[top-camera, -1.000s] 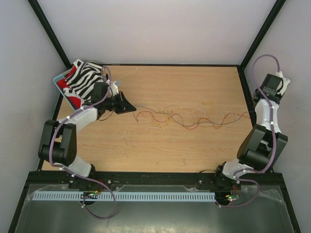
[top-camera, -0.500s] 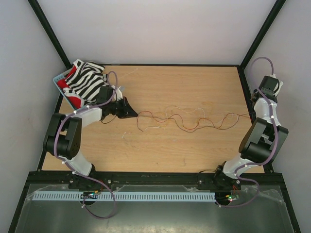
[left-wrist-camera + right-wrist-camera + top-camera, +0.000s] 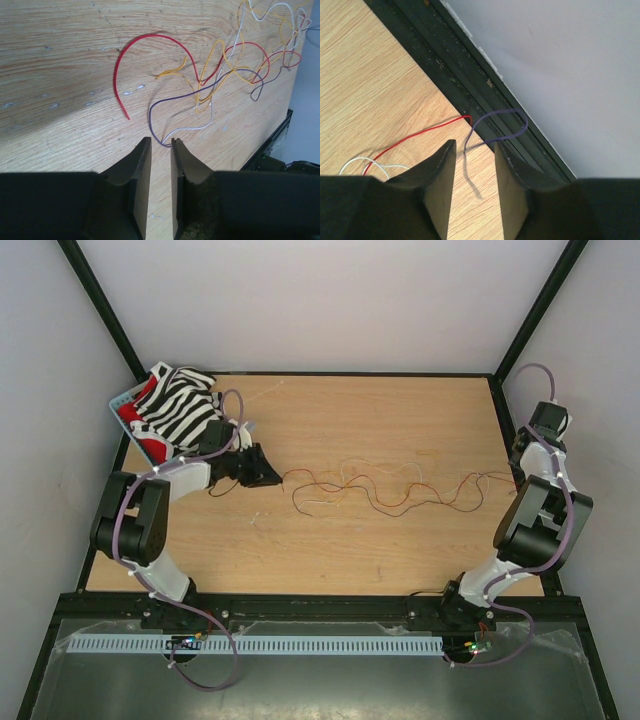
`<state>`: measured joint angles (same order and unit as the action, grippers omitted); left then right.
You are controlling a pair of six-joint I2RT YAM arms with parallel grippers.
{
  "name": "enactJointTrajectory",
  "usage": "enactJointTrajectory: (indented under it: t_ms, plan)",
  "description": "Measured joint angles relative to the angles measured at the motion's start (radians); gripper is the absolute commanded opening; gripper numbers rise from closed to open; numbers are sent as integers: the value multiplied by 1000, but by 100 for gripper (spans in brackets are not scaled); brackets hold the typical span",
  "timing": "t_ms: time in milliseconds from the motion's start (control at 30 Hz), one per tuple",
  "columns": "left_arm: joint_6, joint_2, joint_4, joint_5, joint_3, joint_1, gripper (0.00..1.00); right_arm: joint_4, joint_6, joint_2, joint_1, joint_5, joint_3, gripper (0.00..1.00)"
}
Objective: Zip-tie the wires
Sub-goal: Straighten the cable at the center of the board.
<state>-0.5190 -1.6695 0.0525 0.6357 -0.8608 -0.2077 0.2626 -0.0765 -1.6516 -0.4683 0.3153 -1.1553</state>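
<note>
The wires [image 3: 385, 488] lie as a curly red, orange, white and dark tangle across the middle of the table, from left to right. My left gripper [image 3: 272, 475] sits at their left end. In the left wrist view its jaws [image 3: 161, 141] stand a narrow gap apart, with the tip of a purple wire [image 3: 156, 115] between the fingertips and a red wire [image 3: 131, 55] beyond. My right gripper [image 3: 521, 457] is at the wires' right end. In the right wrist view it [image 3: 475, 145] is open around a purple wire end [image 3: 468, 145], next to a red wire [image 3: 420, 134]. I cannot make out the zip tie.
A blue basket [image 3: 119, 406] with a zebra-striped cloth [image 3: 178, 405] and something red stands at the back left corner, just behind the left arm. A black frame rail [image 3: 470, 85] runs along the table's right edge by the right gripper.
The left gripper has come down a little. The right arm has swung down and inward to the wires' right end. The tangle has shifted and spread slightly.
</note>
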Motion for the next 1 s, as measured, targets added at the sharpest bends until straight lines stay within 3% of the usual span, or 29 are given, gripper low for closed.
enactJointTrajectory:
  t_ms: [200,433,533,667,800,1000]
  plan:
    - [48,71,-68,-44,-13,5,62,1,-17,22,0,-91,0,68]
    - [111,253,-95,-116,-105,33,98,-19,-72,135,14,-304,6,92]
    - [138,317,-87,-146,-170,69,99,-65,-106,204,48,-393,36,98]
    - [169,295,-73,-127,-296,143,99,-127,-140,282,137,-468,96,99]
    - [214,174,-77,-81,-459,195,98,-190,-166,343,208,-528,188,99]
    - [338,-104,-187,-57,-741,187,95,-245,-197,399,212,-613,312,99]
